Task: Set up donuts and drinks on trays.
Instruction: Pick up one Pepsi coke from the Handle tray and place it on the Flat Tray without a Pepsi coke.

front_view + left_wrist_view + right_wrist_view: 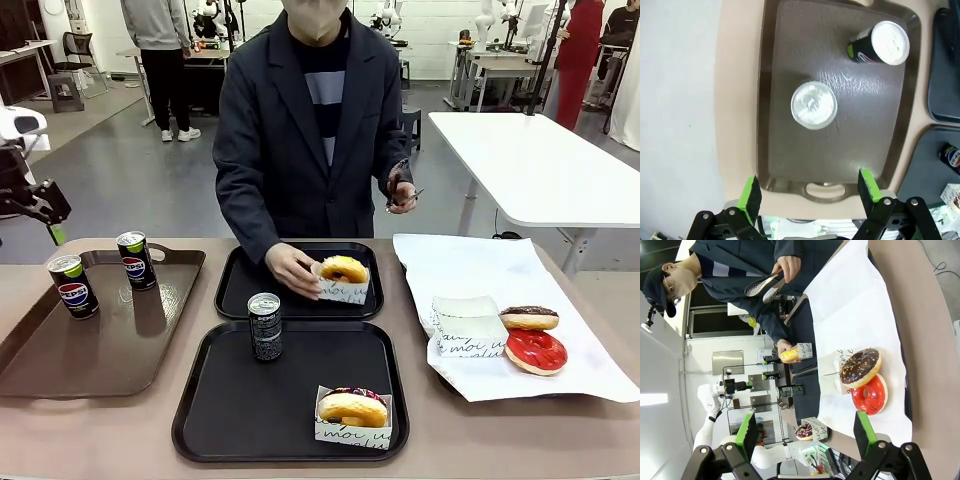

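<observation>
Tan surface (100, 440) | left jaws apart over brown handled tray (790, 50), right jaws apart, both empty | near black square plastic tray (250, 410): paper-sleeved dark-iced sprinkled donut (352, 408), dark grey slim can (265, 326) | far black tray (240, 290): person's hand (292, 270) touching another sleeved donut (343, 270)

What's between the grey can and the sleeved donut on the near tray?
Nothing. In the front view, the stretch of near tray between the grey can and the sleeved donut is bare black plastic.
</observation>
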You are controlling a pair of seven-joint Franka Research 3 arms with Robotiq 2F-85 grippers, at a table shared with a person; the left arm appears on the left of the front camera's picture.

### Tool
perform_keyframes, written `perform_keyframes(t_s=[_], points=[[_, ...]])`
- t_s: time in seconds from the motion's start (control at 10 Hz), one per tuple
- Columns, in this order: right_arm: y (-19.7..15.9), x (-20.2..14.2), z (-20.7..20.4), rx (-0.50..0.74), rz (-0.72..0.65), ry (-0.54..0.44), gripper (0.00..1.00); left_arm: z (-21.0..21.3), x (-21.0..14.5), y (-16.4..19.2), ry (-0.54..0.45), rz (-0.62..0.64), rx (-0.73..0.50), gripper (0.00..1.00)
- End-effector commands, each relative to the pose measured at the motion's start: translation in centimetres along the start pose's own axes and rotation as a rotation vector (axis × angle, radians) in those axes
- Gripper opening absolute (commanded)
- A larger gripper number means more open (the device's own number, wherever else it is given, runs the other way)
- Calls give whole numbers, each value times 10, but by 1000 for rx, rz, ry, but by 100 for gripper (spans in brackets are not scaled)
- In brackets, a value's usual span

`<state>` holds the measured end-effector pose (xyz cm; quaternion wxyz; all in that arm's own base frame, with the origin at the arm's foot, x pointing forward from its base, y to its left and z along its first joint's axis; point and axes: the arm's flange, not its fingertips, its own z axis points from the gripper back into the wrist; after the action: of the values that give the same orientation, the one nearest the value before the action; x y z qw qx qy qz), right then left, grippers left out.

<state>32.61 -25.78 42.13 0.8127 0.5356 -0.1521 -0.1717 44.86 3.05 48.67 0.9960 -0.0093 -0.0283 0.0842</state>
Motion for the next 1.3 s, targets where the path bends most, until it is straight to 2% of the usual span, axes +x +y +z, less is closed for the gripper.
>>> perform_keyframes(t_s=[0.0,0.4,1.2], points=[[0,-1,0,11,3,3,100,-17,23,0,-13,3,1,100],[0,-1,0,11,3,3,100,-52,30,-7,-25,-36,8,100],[0,-1,0,11,3,3,100,-94,25,-6,-34,-99,-13,100]])
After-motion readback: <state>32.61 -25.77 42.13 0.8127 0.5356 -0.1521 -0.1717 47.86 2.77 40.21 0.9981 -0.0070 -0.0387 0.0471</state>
